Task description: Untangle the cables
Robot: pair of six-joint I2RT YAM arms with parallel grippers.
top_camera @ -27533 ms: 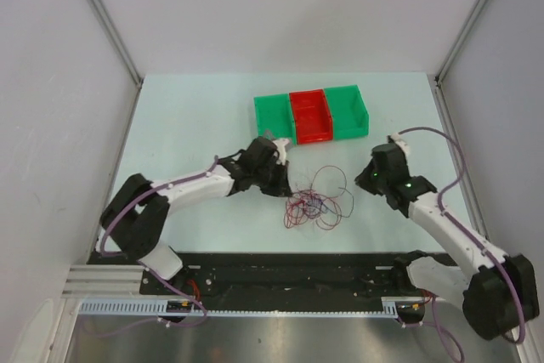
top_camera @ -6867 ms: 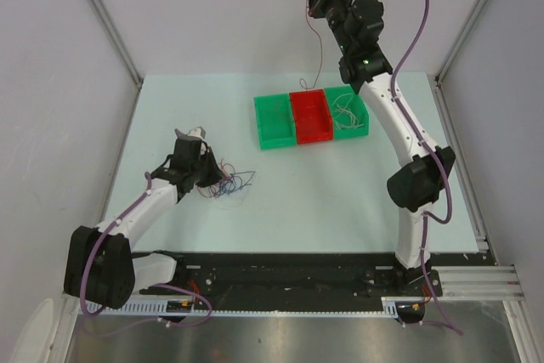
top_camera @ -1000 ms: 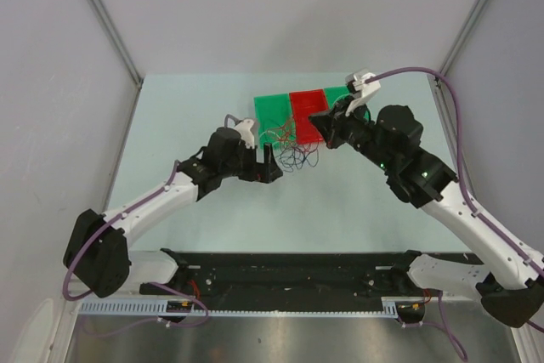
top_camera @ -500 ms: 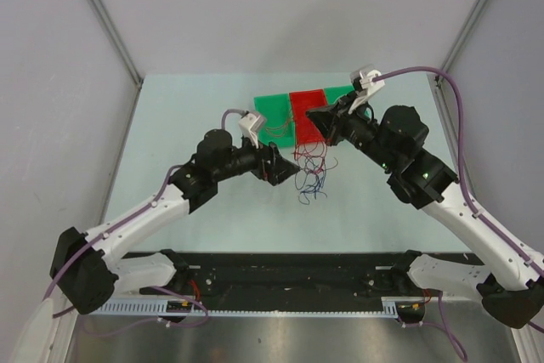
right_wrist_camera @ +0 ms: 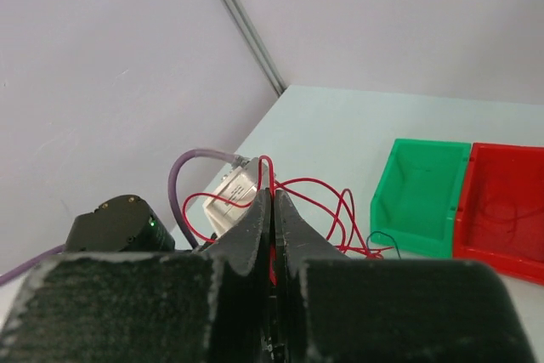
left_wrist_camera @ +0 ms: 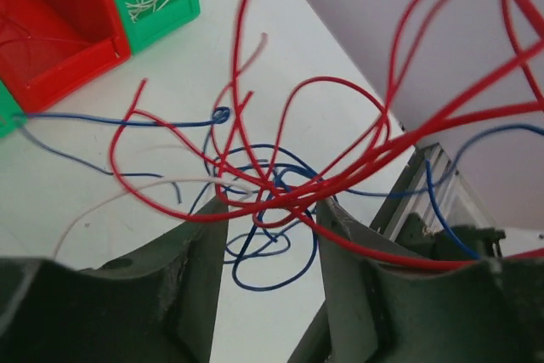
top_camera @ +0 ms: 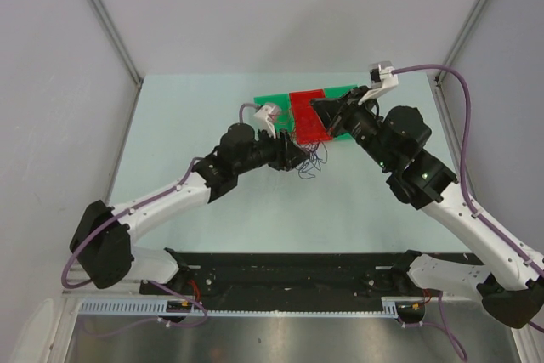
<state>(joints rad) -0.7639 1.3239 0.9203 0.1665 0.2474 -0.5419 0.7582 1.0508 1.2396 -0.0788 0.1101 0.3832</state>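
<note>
Top external view: the cables bunch between my two grippers, just near of the red bin.
My right gripper has its jaws clenched on a red cable. My left gripper has its jaws parted, with red, blue and whitish loops crossing the gap above the tabletop. White strands lie in the green bin right of the red one.

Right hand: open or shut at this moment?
Shut. In the wrist view the right hand has its fingers pressed together, pinching a red cable that emerges just above them.
</note>
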